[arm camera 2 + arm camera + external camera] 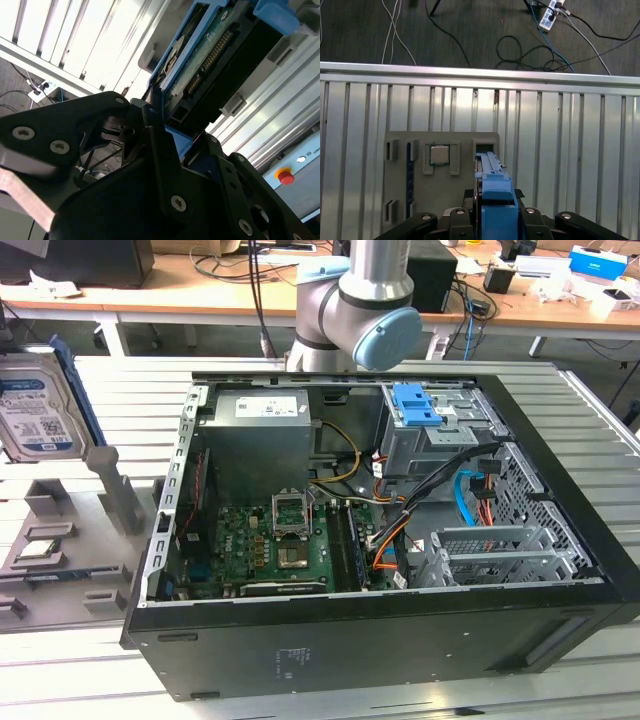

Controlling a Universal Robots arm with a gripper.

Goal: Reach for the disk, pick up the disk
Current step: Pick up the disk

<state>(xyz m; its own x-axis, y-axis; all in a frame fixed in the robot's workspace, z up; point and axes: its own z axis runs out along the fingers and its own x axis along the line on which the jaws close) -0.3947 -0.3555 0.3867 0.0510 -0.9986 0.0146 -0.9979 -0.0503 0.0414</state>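
Observation:
The disk (38,410) stands upright at the exterior view's far left, above a grey holder tray (60,540); its blue-and-white label faces the camera and a blue rail runs along its edge. In the second wrist view the disk (210,55) shows its green board and connector side, and my gripper (180,132) is shut on its end, a black finger (152,120) on each side. In the first wrist view the disk's blue rail (492,172) rises between the fingers of the gripper (495,200), over the tray's slot (482,147).
An open black computer case (380,510) lies on the slatted metal table (90,660), with a blue latch (415,405) on its drive cage. The holder tray (440,190) carries a small grey chip (439,154). Cables lie on the floor (530,45) past the table edge.

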